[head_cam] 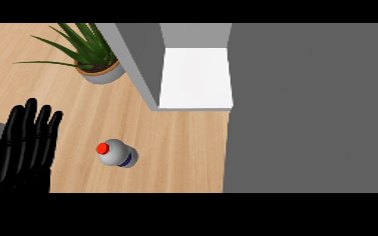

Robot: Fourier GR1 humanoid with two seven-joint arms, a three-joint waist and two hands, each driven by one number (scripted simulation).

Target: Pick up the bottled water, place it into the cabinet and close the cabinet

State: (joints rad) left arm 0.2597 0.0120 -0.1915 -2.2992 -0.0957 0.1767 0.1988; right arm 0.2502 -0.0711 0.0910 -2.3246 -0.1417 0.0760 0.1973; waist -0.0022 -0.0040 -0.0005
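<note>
The bottled water (pixel 116 153) stands upright on the wooden counter, pale grey with a red cap and a blue band. Behind and to its right the cabinet (pixel 196 77) stands with its white inside showing; its grey door (pixel 303 110) is swung open and fills the right of the view. My left hand (pixel 26 145) rests at the left edge, fingers straight and pointing up, a little left of the bottle and not touching it. The right hand does not show.
A potted plant (pixel 92 55) with long green leaves in a grey pot stands at the back left, beside the cabinet's grey side wall (pixel 140 65). Bare wooden counter (pixel 177 145) lies between the bottle and the cabinet.
</note>
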